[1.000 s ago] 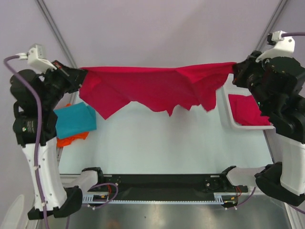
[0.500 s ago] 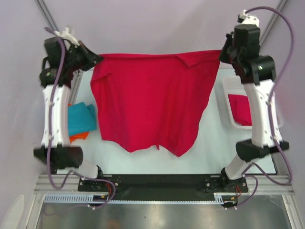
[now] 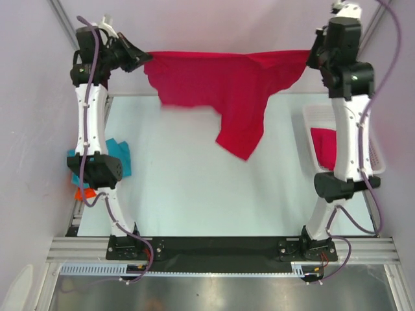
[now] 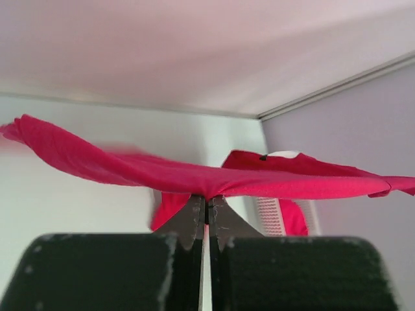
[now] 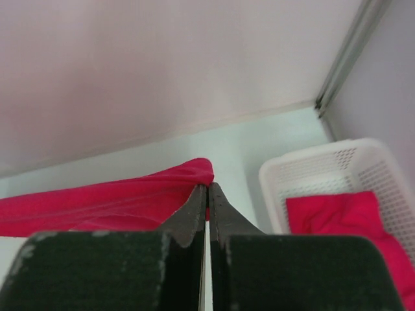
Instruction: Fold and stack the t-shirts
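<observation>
A crimson red t-shirt (image 3: 224,84) hangs stretched in the air between my two grippers at the far side of the table, its lower part drooping to a point near the middle. My left gripper (image 3: 144,58) is shut on its left corner, seen pinched in the left wrist view (image 4: 207,194). My right gripper (image 3: 310,57) is shut on its right corner (image 5: 206,183). A folded teal t-shirt (image 3: 122,159) lies on an orange one (image 3: 83,194) at the left edge, partly hidden by the left arm. Another crimson t-shirt (image 3: 327,148) lies in the basket.
A white plastic mesh basket (image 3: 375,152) stands at the right edge of the table; it also shows in the right wrist view (image 5: 311,170). Both arms stand tall and extended toward the back wall. The white table top (image 3: 194,188) lies below the hanging shirt.
Both arms have swung far back and slightly down, carrying the stretched red shirt farther toward the back. Its lower part has swung backward and bunched.
</observation>
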